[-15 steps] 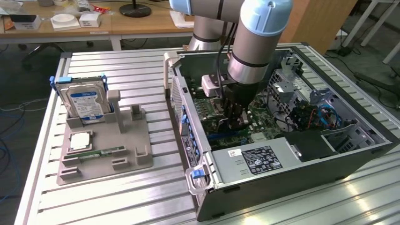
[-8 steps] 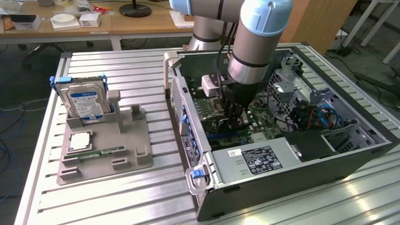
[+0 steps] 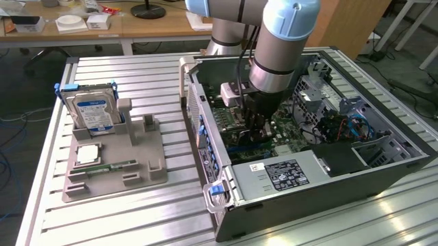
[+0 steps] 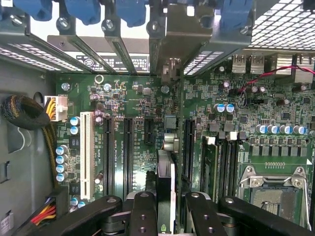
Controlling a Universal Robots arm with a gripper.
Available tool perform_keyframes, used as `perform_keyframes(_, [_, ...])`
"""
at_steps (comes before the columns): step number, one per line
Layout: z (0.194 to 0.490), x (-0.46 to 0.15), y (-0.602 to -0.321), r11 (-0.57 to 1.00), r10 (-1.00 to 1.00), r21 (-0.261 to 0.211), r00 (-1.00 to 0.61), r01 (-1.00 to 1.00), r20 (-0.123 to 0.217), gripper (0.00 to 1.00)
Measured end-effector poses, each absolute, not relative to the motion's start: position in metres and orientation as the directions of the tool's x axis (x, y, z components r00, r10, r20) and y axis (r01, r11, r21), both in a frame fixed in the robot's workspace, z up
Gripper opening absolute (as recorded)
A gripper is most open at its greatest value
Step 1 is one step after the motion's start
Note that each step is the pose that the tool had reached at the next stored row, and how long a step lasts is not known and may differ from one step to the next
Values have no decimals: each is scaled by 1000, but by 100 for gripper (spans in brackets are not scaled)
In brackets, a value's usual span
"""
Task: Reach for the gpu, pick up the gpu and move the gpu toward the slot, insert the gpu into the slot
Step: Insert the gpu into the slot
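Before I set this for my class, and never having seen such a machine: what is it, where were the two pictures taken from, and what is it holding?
It is a robot arm reaching down into an open computer case on a metal table. The exterior view looks on from outside; the wrist view looks down from a camera on the arm. Its tool grips the gpu, a thin card held on edge above the green motherboard; whether it already touches the slot is hidden. On the table beside the case, a grey holder carries a hard drive.

One gpu (image 4: pixel 166 191), one hard drive (image 3: pixel 94 114), one computer case (image 3: pixel 329 189).
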State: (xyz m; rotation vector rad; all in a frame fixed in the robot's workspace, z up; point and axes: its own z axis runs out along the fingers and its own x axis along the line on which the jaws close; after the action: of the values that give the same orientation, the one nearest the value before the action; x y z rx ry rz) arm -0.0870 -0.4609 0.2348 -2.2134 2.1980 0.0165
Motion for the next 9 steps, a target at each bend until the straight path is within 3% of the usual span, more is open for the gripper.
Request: perform_keyframes(9, [232,-87,-461,-7,-1000,-8,7,-1000,-23,27])
